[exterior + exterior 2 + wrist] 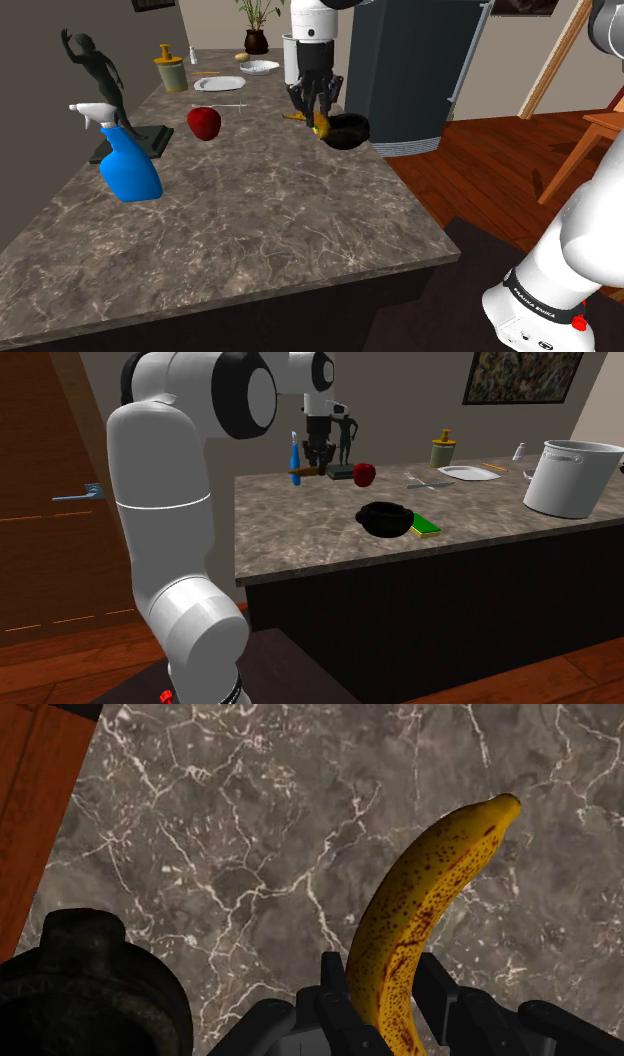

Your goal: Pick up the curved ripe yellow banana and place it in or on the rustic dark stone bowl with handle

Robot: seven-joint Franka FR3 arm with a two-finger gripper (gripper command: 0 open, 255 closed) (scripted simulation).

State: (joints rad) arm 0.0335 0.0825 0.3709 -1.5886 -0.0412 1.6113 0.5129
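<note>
A yellow banana (425, 904) with brown speckles is clasped at its lower end between my black fingers, and my gripper (385, 989) is shut on it above the marbled counter. The shoulder view shows my gripper (316, 103) hanging over the counter with the banana (321, 125) below it, just beside the dark stone bowl (348, 131). From the second exterior view, my gripper (318, 450) and the banana (302, 473) are lifted, with the bowl (386, 518) near the counter's front edge. The bowl's rim (85, 989) lies to one side of the fingers.
On the counter stand a blue spray bottle (129, 165), a red apple (204, 122), a dark statue (101, 85), a jar (170, 71) and plates (220, 84). A green sponge (426, 527) lies by the bowl. A white pot (569, 477) is further along.
</note>
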